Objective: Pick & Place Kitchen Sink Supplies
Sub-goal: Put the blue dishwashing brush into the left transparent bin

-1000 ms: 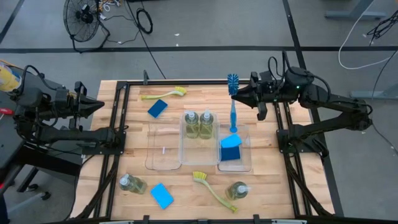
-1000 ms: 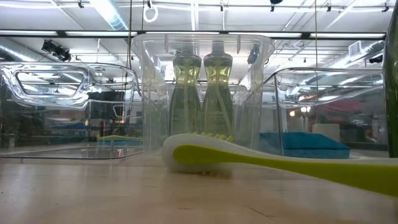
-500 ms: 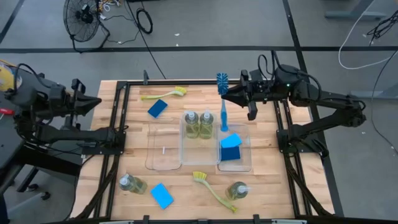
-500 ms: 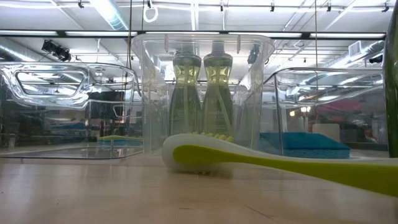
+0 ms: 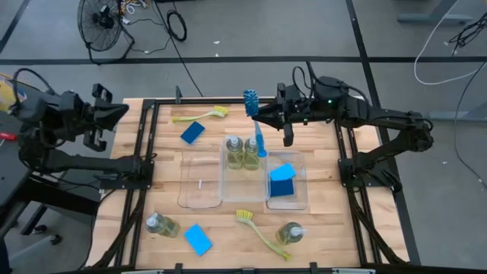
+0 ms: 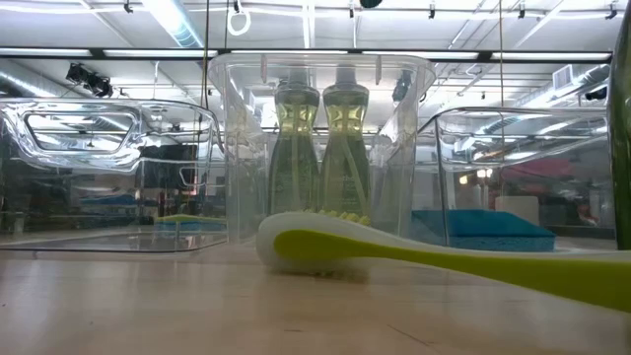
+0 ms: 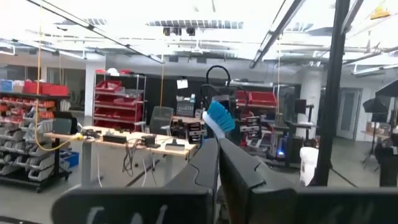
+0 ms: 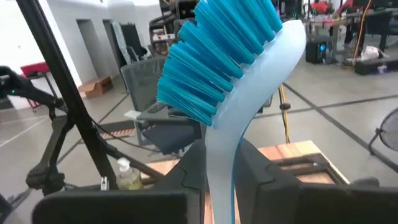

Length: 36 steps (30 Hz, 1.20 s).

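Observation:
My right gripper [image 5: 260, 120] is shut on a blue dish brush [image 5: 256, 125], high over the clear middle tray [image 5: 225, 183]. The brush stands upright with its bristle head [image 8: 217, 56] on top. Two soap bottles [image 5: 243, 151] stand in that tray, and two blue sponges lie in the right tray [image 5: 303, 199]. Loose on the table lie two yellow-green brushes [image 5: 202, 115] [image 5: 261, 232], two blue sponges [image 5: 192, 132] [image 5: 198, 238] and two bottles [image 5: 162, 225] [image 5: 291, 233]. My left gripper [image 5: 124, 111] is shut on nothing, raised at the left edge. My right gripper pinches the brush's pale blue neck [image 8: 221, 163] just under the bristle head, between its two fingers [image 8: 186, 177]. The fingers lie level, come from the table's right side and cross the handle. The brush is lifted clear, and its handle [image 5: 260, 144] hangs below the fingers over the middle tray.
A clear left tray [image 5: 199, 181] stands beside the middle one. In the low view a yellow-green brush [image 6: 394, 251] lies in front of the trays. Black frame rails [image 5: 141, 164] run along both table sides. Bare wood shows at the far right corner.
My right gripper has carried the blue brush toward the table's left, from above the right tray to above the middle tray; the brush has stayed upright. My left gripper has risen and tipped upward at the left edge.

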Available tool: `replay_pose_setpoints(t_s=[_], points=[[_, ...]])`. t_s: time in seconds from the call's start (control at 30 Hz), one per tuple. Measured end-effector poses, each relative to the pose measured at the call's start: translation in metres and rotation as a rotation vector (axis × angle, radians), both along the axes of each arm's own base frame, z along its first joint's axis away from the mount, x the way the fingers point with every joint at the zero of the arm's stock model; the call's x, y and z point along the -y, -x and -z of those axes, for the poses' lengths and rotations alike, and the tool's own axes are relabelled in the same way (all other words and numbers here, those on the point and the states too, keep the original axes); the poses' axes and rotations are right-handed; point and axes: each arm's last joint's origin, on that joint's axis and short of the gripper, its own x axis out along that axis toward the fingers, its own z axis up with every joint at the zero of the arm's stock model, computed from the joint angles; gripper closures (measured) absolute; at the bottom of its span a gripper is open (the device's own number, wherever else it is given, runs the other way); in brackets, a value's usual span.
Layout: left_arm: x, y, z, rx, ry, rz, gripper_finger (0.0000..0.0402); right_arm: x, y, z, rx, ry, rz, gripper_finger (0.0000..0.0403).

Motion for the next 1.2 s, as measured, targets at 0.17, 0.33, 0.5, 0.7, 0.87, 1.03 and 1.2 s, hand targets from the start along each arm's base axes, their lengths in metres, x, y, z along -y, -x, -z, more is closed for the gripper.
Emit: replay_pose_setpoints(t_s=[0.17,0.33,0.5,0.7,0.87,1.03,1.2], points=[[-0.002,-0.033,-0.004,-0.033,0.01,0.002,0.0344,0.001,-0.005,0.001,0.01,0.001,0.0,0.0362],[-0.005,-0.071,0.001,-0.13,0.03,-0.053,0.0272,0.001,-0.005,0.0,0.019,0.001,0.0,0.0362],[-0.008,-0.105,0.004,-0.166,0.038,-0.086,0.0184,0.001,-0.005,-0.003,0.054,0.005,0.001,0.0362],[-0.01,-0.144,0.007,-0.159,0.04,-0.087,0.0095,0.001,-0.005,-0.006,0.081,0.01,0.0,0.0362],[-0.01,-0.173,0.014,-0.178,0.062,-0.045,0.0054,0.001,-0.005,-0.006,0.087,0.038,0.0,0.0362],[-0.01,-0.201,0.025,-0.205,0.097,0.021,0.0046,0.001,-0.005,-0.006,0.087,0.058,0.0,0.0362],[-0.01,-0.227,0.036,-0.213,0.093,0.051,0.0046,0.001,-0.005,-0.006,0.087,0.061,-0.001,0.0362]])
